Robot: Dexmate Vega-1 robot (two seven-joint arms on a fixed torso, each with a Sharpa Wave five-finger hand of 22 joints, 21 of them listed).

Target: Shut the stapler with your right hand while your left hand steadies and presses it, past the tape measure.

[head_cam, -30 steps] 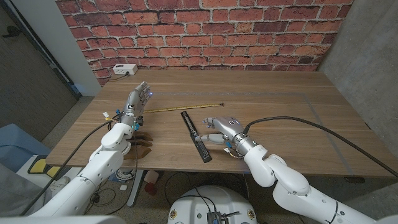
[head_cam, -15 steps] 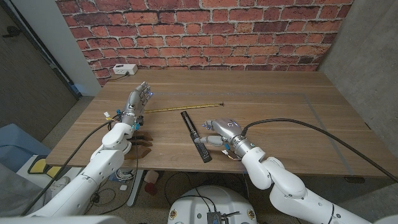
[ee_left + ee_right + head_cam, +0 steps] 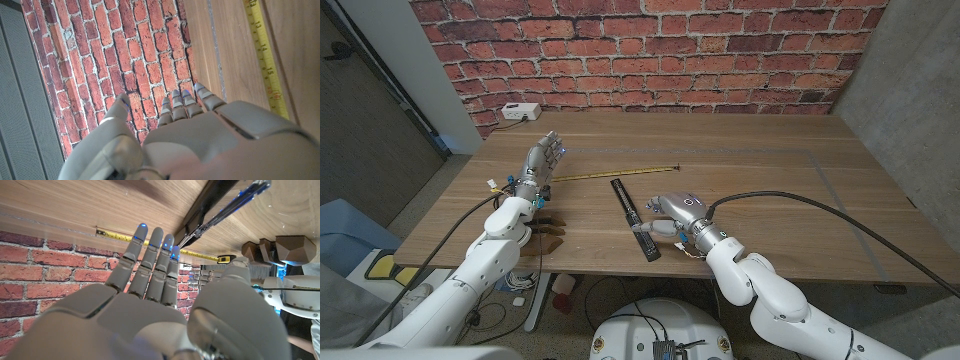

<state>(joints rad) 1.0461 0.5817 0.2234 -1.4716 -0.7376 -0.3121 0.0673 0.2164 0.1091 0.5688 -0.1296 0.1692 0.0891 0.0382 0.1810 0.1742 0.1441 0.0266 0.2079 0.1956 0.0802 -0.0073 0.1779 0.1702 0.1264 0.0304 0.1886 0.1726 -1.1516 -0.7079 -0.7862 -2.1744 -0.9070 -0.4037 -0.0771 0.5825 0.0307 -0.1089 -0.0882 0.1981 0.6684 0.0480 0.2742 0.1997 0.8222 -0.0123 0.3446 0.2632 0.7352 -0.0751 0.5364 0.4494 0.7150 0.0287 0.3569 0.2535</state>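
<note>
So I'm at the approach step, nothing's been closed yet. The stapler (image 3: 635, 218) lies opened out flat as a long black strip on the desk (image 3: 770, 170), running from near the yellow tape measure (image 3: 618, 173) down toward the front edge. My right hand (image 3: 670, 215) sits just beside its near half, on the right side, fingers (image 3: 150, 255) partly curled, holding nothing. From the head view I can't tell if the fingertips are touching the stapler or just short of it.

My left hand (image 3: 542, 160) is well off to the left, standing upright with fingers (image 3: 182, 102) fairly straight and loosely together, also empty. It's nowhere near the stapler, so my guess is the next move needs that hand brought across to pin one end down before the right folds the other arm over.

Room-wise: loads of bare desk to the right and behind the stapler. The near end of the stapler is close to the front edge though, so I'd be wary of shoving it that way. The tape line crosses just beyond its far end.
</note>
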